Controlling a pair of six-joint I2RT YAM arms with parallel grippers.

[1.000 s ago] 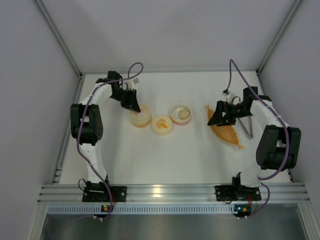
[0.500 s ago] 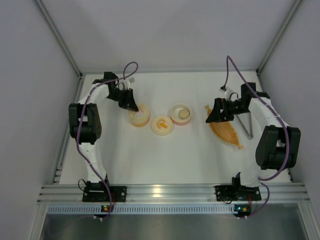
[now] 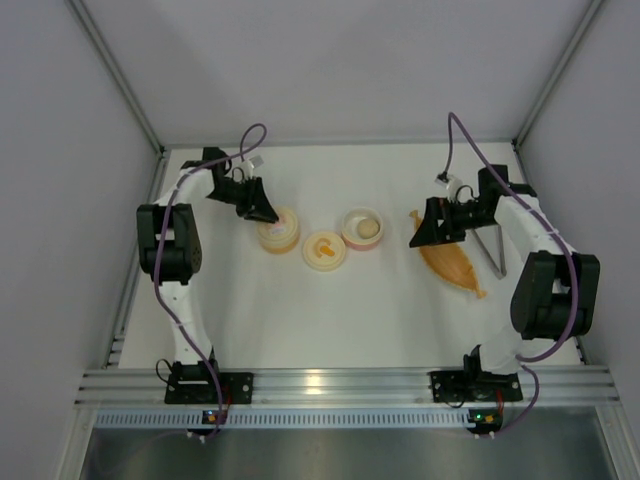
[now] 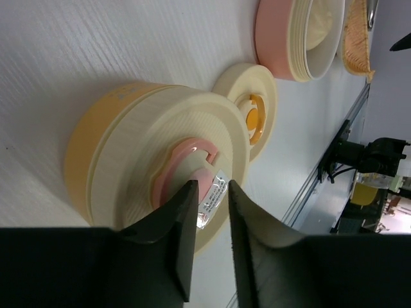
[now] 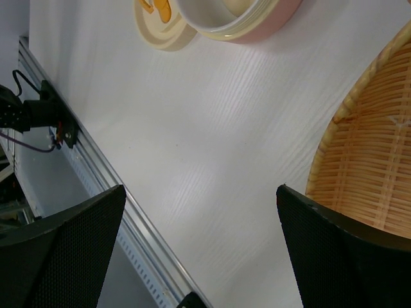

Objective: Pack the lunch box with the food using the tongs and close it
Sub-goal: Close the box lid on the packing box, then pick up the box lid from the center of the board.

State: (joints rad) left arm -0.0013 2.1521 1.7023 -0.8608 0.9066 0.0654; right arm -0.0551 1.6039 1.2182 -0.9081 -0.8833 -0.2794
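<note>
The lunch box stands in three round parts. An orange container [image 3: 280,233] [image 4: 96,167] wears a cream lid with a pink knob [image 4: 192,168]. My left gripper [image 3: 260,209] [image 4: 212,190] is at that knob, its jaws a narrow gap apart with the knob between them. A loose cream lid [image 3: 325,250] [image 4: 252,106] [image 5: 164,29] with an orange knob lies in the middle. The open pink container [image 3: 362,228] [image 4: 279,38] [image 5: 257,29] holds food, a cream-white ball [image 3: 368,228]. The grey tongs [image 3: 491,250] lie on the table right of the tray. My right gripper [image 3: 424,232] [image 5: 199,189] is wide open and empty.
An orange woven boat-shaped tray [image 3: 452,264] [image 5: 369,160] lies just right of my right gripper. Grey walls and aluminium posts close in the white table on three sides. A metal rail [image 3: 340,382] [image 5: 109,192] runs along the near edge.
My left gripper has shifted a little at the orange container's lid, and its jaws have parted. My right gripper has shifted slightly up and left, still wide open.
</note>
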